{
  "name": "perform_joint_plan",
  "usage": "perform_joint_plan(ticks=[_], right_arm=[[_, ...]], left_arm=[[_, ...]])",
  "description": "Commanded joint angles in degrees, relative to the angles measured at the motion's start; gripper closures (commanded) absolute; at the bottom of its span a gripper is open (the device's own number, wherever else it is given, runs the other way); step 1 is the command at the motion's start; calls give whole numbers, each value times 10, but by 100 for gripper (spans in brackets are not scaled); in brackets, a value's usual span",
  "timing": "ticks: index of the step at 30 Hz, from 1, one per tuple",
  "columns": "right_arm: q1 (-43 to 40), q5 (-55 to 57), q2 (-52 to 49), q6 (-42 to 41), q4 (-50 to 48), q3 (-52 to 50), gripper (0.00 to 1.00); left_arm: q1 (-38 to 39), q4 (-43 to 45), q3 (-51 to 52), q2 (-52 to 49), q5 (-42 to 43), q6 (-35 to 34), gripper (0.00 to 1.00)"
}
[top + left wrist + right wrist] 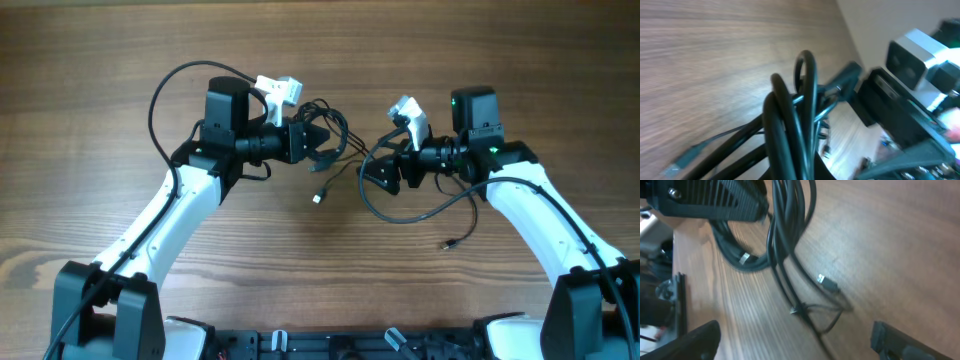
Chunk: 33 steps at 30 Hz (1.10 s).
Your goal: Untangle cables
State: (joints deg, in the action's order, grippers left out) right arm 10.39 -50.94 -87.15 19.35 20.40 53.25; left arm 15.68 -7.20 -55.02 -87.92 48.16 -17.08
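The thin black cables (345,150) hang as a tangled bundle between my two grippers above the wooden table. My left gripper (322,140) is shut on the bundle; in the left wrist view the cable loops (790,115) rise out of the jaws (800,172). One strand drops to a small plug (318,197). My right gripper (376,175) is open, its fingers wide apart (795,332), with cable strands (790,235) running between them, untouched. A loose loop (400,215) lies below it and ends in a plug (447,243). A plug (826,281) lies on the table.
The wooden table (320,290) spreads all round. The left arm's own thicker black wire (160,95) arcs out at the back left. The left gripper's body (710,200) shows close in the right wrist view, and the right gripper (900,95) in the left wrist view.
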Motion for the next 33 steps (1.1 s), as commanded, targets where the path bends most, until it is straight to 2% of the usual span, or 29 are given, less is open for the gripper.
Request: perform_joint_plan(ticks=[1, 2, 6, 7, 8, 10, 11, 12, 16, 22, 27, 30, 33], right_arm=[[14, -44, -14, 97, -22, -3, 18], [20, -41, -26, 109, -22, -3, 27], [20, -43, -54, 122, -19, -3, 34], [20, -48, -62, 122, -20, -3, 39], [20, -58, -72, 122, -19, -3, 49], [20, -81, -80, 121, -18, -3, 82], [20, -94, -81, 121, -16, -3, 92], [19, -111, -81, 119, -12, -3, 96], [19, -188, -78, 97, 2, -3, 96], [15, -321, -75, 17, 1, -3, 96], [15, -368, -75, -44, -7, -3, 96], [17, -388, -75, -89, -36, -3, 96], [17, -384, -75, -159, -113, -3, 96]], left_arm=[[-2, 6, -3, -2, 102, 1, 92], [-8, 16, -3, -2, 142, 1, 91], [-31, 51, -3, -2, 241, 1, 92], [-38, 57, -3, -2, 257, 1, 91], [-46, 57, -3, -2, 262, -1, 91], [-57, 56, -3, -2, 262, -1, 92], [-59, 56, -3, -2, 262, -1, 92], [-60, 57, -3, -2, 262, -1, 93], [-59, 57, -3, -2, 228, -1, 96], [-58, 52, -3, -2, 103, -1, 96], [-57, 52, -3, -2, 81, -1, 96], [-46, 53, -3, -2, 76, -1, 96], [-18, 53, -3, -2, 59, 2, 96]])
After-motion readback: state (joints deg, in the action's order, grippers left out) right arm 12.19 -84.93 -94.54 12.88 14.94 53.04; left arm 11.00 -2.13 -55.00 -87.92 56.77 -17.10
